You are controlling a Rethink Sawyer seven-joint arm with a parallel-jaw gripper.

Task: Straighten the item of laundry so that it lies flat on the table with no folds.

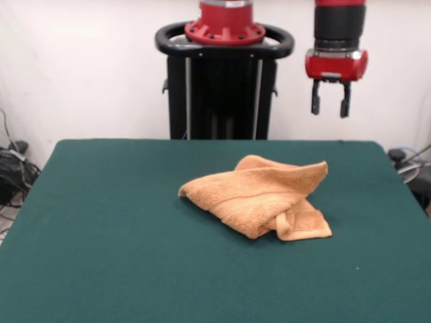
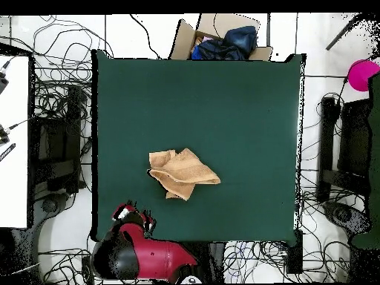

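The orange-tan towel lies crumpled and folded over itself on the dark green table, a little right of the middle in the front view. In the overhead view the towel sits just below the middle of the table. My gripper hangs high above the table's far right edge, well clear of the towel, with its two black fingers apart and nothing between them. In the overhead view the gripper is at the table's lower left edge.
The robot's black pedestal stands behind the table's far edge. In the overhead view a cardboard box with dark cloth sits beyond the top edge, and cables lie on the floor around the table.
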